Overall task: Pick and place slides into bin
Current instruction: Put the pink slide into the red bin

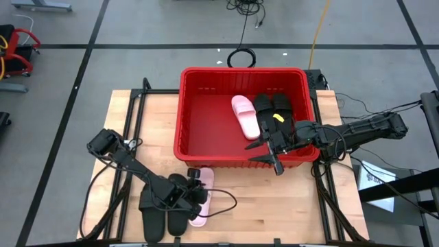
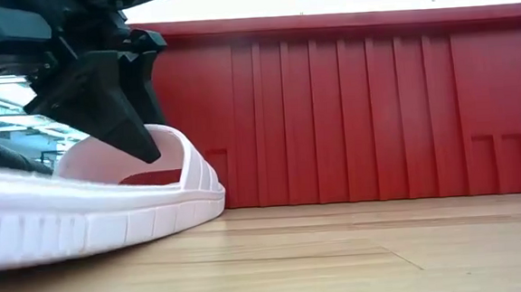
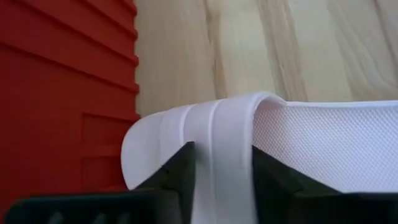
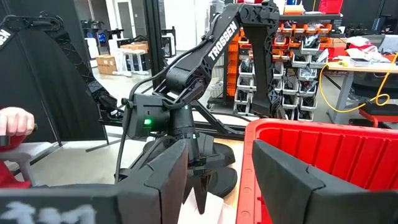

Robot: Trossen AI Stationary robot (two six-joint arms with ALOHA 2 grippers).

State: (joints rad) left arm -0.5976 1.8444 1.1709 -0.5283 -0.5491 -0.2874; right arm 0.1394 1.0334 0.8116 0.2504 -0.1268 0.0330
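Pale pink slide (image 3: 230,134), wide ribbed strap and textured footbed, lies on the wooden surface (image 1: 274,206) just beside the red bin (image 1: 206,116); left hand (image 3: 221,180) straddles its strap, right hand (image 1: 264,152) released.

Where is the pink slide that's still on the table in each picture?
High view: the pale pink slide lies near the table's front edge, under the left gripper.
Low view: it fills the left foreground.
Left wrist view: its strap sits between the fingers.
Right wrist view: cannot tell; only a pale sliver low down.
Shared landmark: the red bin.
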